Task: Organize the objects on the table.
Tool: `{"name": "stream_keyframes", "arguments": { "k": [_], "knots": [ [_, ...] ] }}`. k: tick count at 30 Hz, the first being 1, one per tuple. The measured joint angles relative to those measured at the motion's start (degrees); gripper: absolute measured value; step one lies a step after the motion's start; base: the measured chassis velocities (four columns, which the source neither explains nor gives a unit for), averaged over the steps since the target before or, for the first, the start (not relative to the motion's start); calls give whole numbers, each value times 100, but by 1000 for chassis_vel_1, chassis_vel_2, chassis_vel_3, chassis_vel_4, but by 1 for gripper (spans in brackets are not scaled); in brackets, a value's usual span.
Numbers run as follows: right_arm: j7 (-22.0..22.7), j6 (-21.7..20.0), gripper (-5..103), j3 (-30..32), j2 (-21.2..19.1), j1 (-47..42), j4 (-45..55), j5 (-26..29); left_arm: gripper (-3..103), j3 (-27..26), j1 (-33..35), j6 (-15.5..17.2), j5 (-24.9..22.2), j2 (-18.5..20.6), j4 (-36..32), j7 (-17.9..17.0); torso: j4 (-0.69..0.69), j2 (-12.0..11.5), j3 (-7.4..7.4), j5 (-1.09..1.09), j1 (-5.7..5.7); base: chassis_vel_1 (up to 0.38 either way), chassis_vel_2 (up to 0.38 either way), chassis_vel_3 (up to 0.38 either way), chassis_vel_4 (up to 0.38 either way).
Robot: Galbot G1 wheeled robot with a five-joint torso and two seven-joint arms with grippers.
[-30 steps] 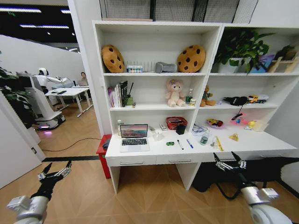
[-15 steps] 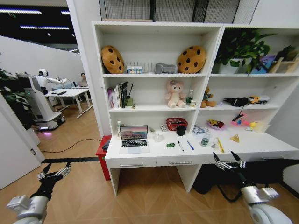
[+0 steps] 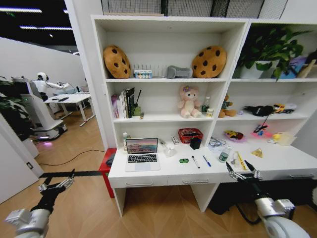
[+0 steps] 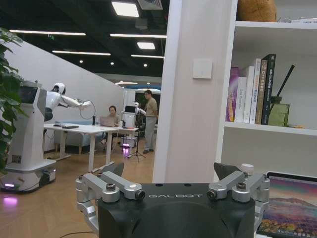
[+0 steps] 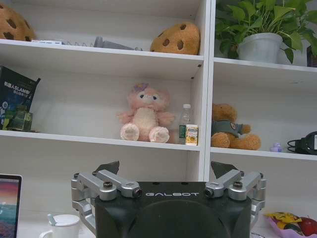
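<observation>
Nearest to me, the left gripper (image 3: 57,184) hangs low on the left above the wooden floor, jaws spread wide and holding nothing. The right gripper (image 3: 242,172) is raised on the right, just before the front edge of the table (image 3: 148,174), jaws also wide and empty.

On the table, from the left, the laptop (image 3: 142,154) stands open. Near the middle lies the green toy car (image 3: 184,160), then the black pen (image 3: 195,161), the blue pen (image 3: 206,160) and the small clear bottle, close together but apart.

I judge that this is the approach step; nothing is grasped yet. The next move calls for coming within arm's reach and lowering one gripper over a small item, probably a pen, which needs a narrow, exact grip.

Compared with a second ago, the desk and shelves look larger and lie lower in the head view, so the robot has come closer; the objects themselves have not moved.
</observation>
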Motion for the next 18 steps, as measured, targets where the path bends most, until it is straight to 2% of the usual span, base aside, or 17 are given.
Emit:
{"name": "stream_keyframes", "arguments": {
  "k": [18],
  "knots": [
    [-3, -2, 100, 12, -10, 23, -6, -27, 99, 29, -23, -5, 1, -8, 20, 4, 1, -1, 0, 1, 2, -107, 113, 108, -103]
  ]
}}
